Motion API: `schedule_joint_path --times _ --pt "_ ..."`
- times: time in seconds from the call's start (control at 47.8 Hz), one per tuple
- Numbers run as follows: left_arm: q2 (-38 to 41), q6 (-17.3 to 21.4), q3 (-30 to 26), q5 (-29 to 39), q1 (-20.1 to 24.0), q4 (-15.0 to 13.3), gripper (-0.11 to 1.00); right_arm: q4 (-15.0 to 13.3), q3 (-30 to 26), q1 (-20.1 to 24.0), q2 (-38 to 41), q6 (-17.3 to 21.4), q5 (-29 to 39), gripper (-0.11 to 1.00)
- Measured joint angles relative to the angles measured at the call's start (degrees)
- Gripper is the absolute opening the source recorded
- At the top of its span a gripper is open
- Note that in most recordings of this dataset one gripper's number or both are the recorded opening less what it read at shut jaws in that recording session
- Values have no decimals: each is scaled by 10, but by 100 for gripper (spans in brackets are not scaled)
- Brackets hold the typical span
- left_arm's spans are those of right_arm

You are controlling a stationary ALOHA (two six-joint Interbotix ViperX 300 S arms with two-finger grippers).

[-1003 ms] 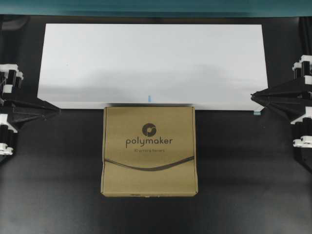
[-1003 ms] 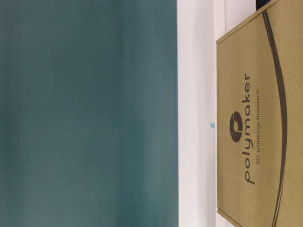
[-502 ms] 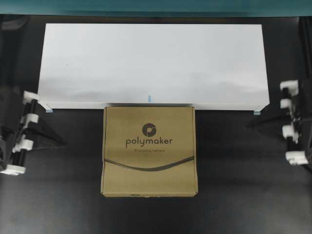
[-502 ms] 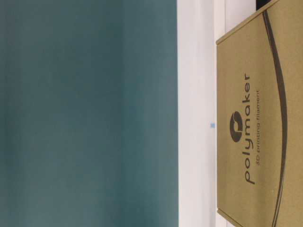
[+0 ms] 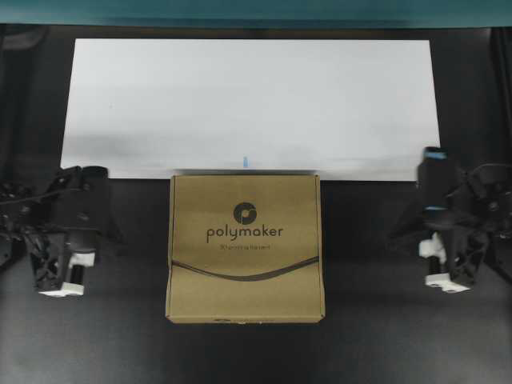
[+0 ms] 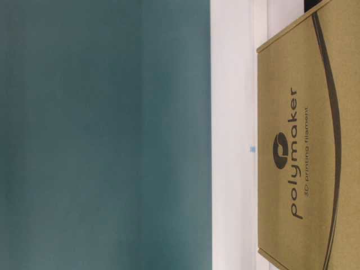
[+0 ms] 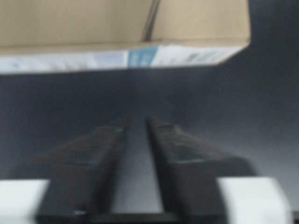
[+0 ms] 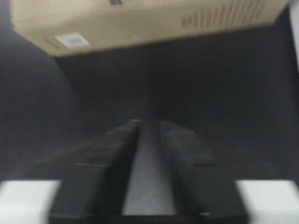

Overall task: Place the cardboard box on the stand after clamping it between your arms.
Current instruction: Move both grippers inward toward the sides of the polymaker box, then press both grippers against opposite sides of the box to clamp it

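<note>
The cardboard box (image 5: 244, 248) lies flat on the black tabletop, its far edge against the front of the white stand (image 5: 248, 104). My left gripper (image 5: 108, 232) hangs left of the box and points at its left side, well apart from it. My right gripper (image 5: 400, 230) mirrors it on the right. In the left wrist view the left gripper (image 7: 138, 122) shows a narrow empty gap, with the box (image 7: 121, 23) ahead. The right gripper (image 8: 148, 122) is likewise slightly open and empty, facing the box (image 8: 149, 23). The table-level view shows only the box (image 6: 309, 146), the stand and the teal wall.
Black tabletop (image 5: 376, 336) surrounds the box, with bare strips between each gripper and the box's sides. A small blue mark (image 5: 246, 161) sits at the stand's front edge. A teal wall (image 6: 101, 135) rises behind the stand.
Both arms came from the stand's front corners forward and inward to flank the box. Both sets of jaws went from shut to slightly parted. The box stayed put.
</note>
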Motion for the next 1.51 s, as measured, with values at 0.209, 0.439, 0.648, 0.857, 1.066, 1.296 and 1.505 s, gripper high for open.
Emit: schedule_joint_path --times 0.209,0.439,0.648,0.857,1.066,1.296,1.505 --pt "54 -55 -5 -1 0 0 86 -4 -23 1 62 3 7 83" --pt "130 -94 -11 -63 0 0 79 -11 -25 2 145 3 -47 84" --pt "187 -95 -38 -76 -2 0 80 -15 -49 2 229 3 -113 84" --pt "236 -90 -52 -90 -2 1 80 -18 -94 2 293 3 -134 84" --pt "271 -67 -74 -119 -3 2 80 -19 -118 2 321 -1 -135 84" --pt "279 -42 -83 -119 -8 1 80 -21 -125 3 324 -13 -134 84" --pt "279 -11 -83 -119 -7 1 80 -22 -138 8 331 -15 -125 84"
